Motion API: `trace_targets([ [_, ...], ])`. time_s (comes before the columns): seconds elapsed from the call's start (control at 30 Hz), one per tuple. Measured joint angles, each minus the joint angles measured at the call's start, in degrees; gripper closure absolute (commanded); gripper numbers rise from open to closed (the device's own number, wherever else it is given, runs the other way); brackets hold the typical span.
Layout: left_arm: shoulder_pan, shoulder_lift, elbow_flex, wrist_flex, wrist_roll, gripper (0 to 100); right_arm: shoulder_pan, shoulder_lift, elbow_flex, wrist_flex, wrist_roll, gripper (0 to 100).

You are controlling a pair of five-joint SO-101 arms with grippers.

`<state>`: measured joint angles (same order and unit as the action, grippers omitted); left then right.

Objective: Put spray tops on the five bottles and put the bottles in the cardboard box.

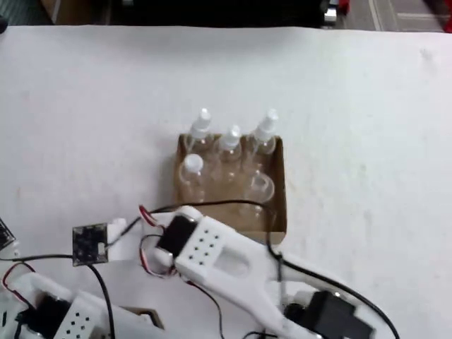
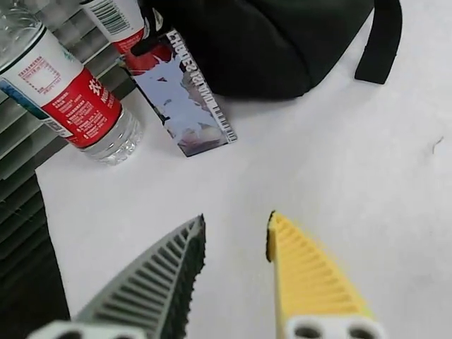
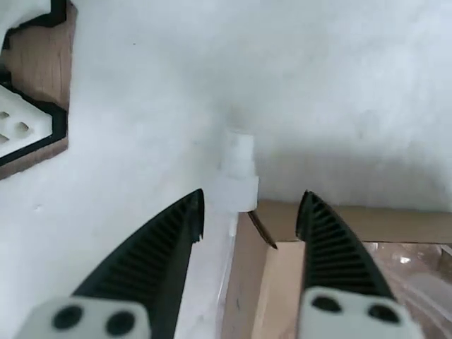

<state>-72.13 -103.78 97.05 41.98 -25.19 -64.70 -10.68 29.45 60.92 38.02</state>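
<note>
The cardboard box (image 1: 280,185) stands mid-table with five clear bottles upright in it. Three back bottles (image 1: 229,145) carry white spray tops. The front-left bottle (image 1: 191,171) also has a white top. The front-right bottle (image 1: 259,188) shows a bare round neck. My right arm (image 1: 212,251) reaches in from the near right and ends at the box's near-left corner. The right gripper (image 3: 253,205) is open, with a white spray top (image 3: 240,176) just past its fingertips beside the box corner (image 3: 265,229). My left gripper (image 2: 236,224) is open over bare white cloth, holding nothing.
The left arm (image 1: 67,318) sits at the near-left edge with a small circuit board (image 1: 90,244) and loose cables (image 1: 152,219) close by. The left wrist view shows two red-labelled water bottles (image 2: 74,99), a printed card (image 2: 187,99) and a black bag (image 2: 282,35).
</note>
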Motion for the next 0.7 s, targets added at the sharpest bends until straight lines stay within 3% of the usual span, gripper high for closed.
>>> trace_targets([
  [0.53,0.79,0.00,0.09,5.01,0.00,86,3.78,18.11,-1.05,-10.64,0.62,81.7],
  [0.7,0.79,0.00,0.09,5.01,0.00,86,4.22,19.60,-2.90,-11.08,0.44,99.1],
])
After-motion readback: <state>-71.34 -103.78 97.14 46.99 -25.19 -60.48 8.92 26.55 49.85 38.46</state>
